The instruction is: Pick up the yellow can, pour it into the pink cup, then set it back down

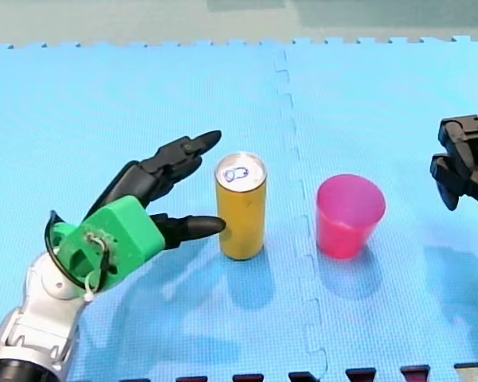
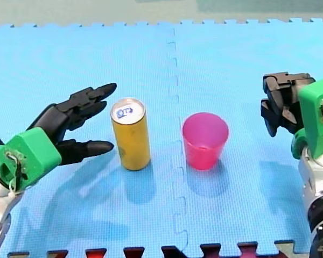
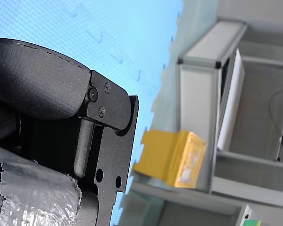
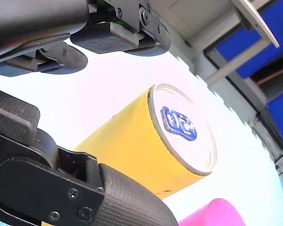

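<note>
While the yellow can (image 1: 240, 211) is standing upright on the blue foam mat (image 1: 143, 95), left of the pink cup (image 1: 349, 216) and apart from it, nothing is being gripped. At the left, the left hand (image 1: 139, 187) is being held unclosed around the can's left side. Its thumb (image 1: 195, 227) is lying just beside the can's near wall, though contact cannot be told, and the other fingers (image 1: 183, 155) are reaching toward the far-left side. In the second wrist view the can is being framed between these fingers with a gap showing.

Several risks are being judged from this. If the fingers are being closed unevenly, the tall, narrow can is likely being pushed rightward and tipped toward the cup before it is clamped. A grasp taken too lightly is inviting a slip during the pour. The light, open cup is also at risk of being knocked over by the can's rim. At the right edge, the right hand (image 2: 282, 105) is being held curled on nothing, well apart from the cup.
</note>
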